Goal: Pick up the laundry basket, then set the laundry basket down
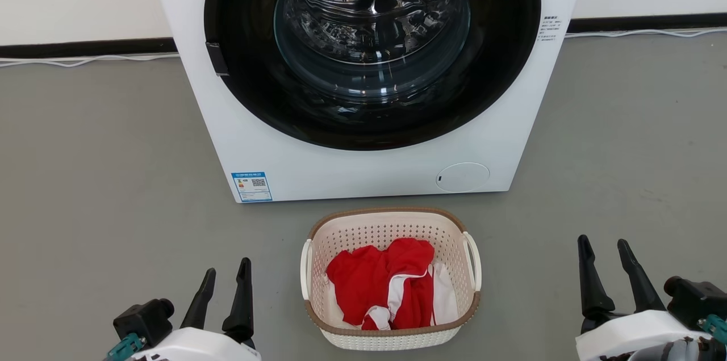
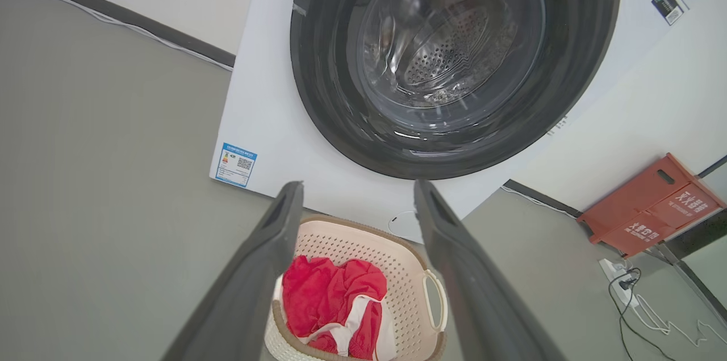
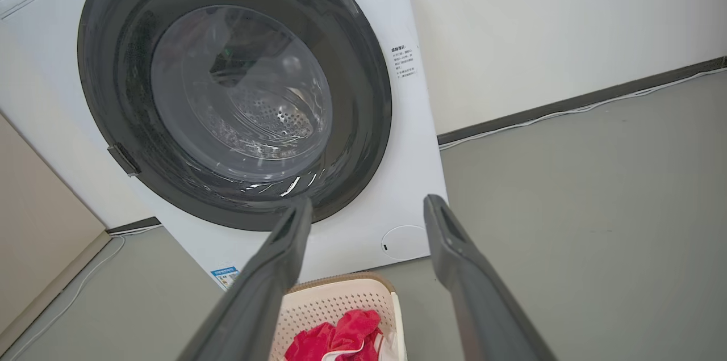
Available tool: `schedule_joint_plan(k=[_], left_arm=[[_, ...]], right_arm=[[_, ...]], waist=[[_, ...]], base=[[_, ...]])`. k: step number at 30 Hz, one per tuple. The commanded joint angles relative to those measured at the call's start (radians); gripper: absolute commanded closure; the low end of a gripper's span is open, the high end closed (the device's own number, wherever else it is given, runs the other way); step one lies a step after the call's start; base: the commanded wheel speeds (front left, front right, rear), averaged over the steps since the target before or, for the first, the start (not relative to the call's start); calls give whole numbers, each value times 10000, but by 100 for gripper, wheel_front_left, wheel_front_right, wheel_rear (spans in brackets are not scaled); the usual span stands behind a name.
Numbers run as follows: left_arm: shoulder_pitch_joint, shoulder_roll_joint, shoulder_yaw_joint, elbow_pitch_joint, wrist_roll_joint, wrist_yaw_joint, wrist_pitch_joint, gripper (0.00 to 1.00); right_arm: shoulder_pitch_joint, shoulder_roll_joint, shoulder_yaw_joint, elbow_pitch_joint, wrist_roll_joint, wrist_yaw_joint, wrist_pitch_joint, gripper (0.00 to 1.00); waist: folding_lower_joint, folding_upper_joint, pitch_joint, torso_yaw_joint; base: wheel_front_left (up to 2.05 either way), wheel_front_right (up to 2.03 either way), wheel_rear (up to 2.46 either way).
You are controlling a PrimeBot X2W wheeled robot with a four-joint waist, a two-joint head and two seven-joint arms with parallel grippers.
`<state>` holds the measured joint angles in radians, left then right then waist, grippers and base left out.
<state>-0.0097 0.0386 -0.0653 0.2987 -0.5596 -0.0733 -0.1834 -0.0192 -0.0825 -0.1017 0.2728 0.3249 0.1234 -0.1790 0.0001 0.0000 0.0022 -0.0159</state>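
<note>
The laundry basket [image 1: 386, 233] sits on the grey floor [image 1: 113, 179] just in front of the washing machine [image 1: 341, 173], between the two grippers and touched by neither. It is cream and perforated, with a brown woven-look rim and white loop handles [image 1: 473, 259] (both plain in the head view). Red and white clothing [image 1: 386, 287] lies inside. The left wrist view adds a red box [image 2: 653, 208] and a power strip [image 2: 616, 270] on the floor beyond the machine. The left gripper [image 1: 228, 265] and right gripper [image 1: 602, 239] both have their fingers spread wide, holding nothing.
</note>
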Motion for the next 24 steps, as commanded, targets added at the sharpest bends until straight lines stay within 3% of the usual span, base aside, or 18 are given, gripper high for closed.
schedule_joint_plan(k=[1,24], left_arm=[[-317,93,214,-202,305,55,-147,0],[-315,116,103,-11,2680,138,-784,0]], right_arm=[[-97,-73,135,-191,-361,60,-191,0],[-86,-5,-96,-38,-3109,73,-828,0]], waist=[[0,0,3,4],[0,0,18,2]], base=[[0,0,0],[0,0,0]])
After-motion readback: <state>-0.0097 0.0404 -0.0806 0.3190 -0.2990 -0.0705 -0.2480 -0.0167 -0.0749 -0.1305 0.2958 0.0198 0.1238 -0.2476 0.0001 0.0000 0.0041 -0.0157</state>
